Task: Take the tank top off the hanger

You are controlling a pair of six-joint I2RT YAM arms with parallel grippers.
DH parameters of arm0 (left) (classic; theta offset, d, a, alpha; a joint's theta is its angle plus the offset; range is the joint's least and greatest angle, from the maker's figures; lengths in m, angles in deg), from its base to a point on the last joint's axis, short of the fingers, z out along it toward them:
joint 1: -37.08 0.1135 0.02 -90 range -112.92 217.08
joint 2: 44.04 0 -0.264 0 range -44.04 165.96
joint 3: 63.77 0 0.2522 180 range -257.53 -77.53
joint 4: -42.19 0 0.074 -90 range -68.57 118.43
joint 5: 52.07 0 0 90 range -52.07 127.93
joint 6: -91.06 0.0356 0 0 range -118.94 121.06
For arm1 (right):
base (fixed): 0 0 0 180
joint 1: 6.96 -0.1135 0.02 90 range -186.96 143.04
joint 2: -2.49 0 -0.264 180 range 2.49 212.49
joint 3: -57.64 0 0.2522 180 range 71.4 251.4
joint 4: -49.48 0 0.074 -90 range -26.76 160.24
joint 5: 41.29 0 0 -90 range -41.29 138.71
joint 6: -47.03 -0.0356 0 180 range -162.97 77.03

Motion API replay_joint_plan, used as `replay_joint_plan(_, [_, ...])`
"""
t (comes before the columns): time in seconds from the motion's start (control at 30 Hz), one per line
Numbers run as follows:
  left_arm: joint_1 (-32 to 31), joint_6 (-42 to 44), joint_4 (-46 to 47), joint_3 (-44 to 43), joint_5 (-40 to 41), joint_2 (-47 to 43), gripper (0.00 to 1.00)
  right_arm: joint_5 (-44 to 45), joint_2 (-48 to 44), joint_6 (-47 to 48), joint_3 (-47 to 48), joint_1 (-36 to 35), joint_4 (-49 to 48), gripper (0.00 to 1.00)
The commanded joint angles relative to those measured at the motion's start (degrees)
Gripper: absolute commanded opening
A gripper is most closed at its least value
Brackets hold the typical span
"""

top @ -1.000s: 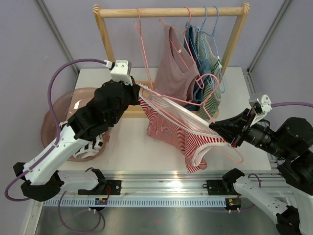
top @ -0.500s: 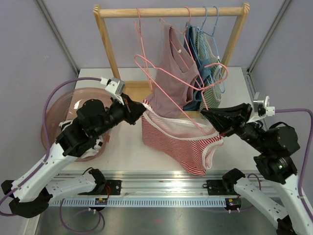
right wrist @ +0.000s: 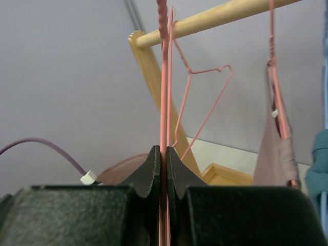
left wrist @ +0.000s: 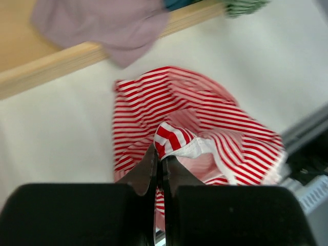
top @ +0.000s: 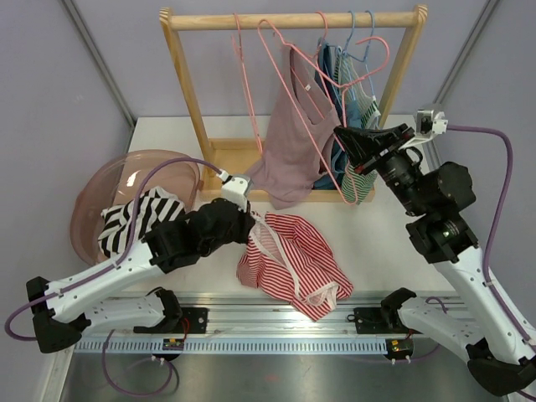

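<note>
Red-and-white striped tank top on the table, pink wire hanger held well apart from it.

From the top, the crumpled tank top is seen near the table's front edge, its hem clenched by the left gripper; the hanger is held up by the right gripper before the wooden rack. At the left wrist, a striped fold is pinched between closed jaws. At the right wrist, the hanger wire is clamped between shut jaws.

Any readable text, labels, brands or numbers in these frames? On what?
None readable.
The red striped tank top, pink hanger and wooden rack show no lettering.
If the small board carries any print, it is too small to read.
</note>
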Motion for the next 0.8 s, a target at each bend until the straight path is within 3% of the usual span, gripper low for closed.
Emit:
replay_joint_plan(0.0, [0.4, -5.9, -8.2, -1.8, 16.4, 3.1, 0.01, 8.7, 2.4, 5.3, 7.8, 0.1, 19.2, 0.0])
replay_joint_plan(0.17, [2.2, -9.1, -11.2, -3.3, 19.5, 5.6, 0.05, 9.9, 7.9, 7.7, 12.8, 0.0, 24.9, 0.0])
replay_joint_plan(0.27, [2.3, -8.7, -10.7, -3.2, 19.2, 4.5, 0.39, 9.9, 11.3, 8.2, 16.6, -0.1, 26.8, 0.0])
replay_joint_plan(0.3, [2.4, -8.4, -10.9, -3.1, 19.2, 4.3, 0.68, 9.7, 12.5, 8.7, 17.6, -0.1, 27.1, 0.0])
replay_joint_plan(0.4, [2.3, -8.3, -12.0, -3.5, 19.0, 3.7, 0.99, 12.7, 17.9, 10.6, 23.3, -1.8, 28.7, 0.0])
replay_joint_plan(0.6, [2.4, -8.0, -13.1, -2.9, 18.6, 2.0, 0.99, 26.8, 31.0, 18.7, 38.5, -10.9, 31.3, 0.0])
replay_joint_plan(0.77, [2.4, -6.3, -13.0, -0.6, 17.0, -0.9, 0.99, 30.8, 39.8, 21.6, 49.2, -13.4, 32.5, 0.0])
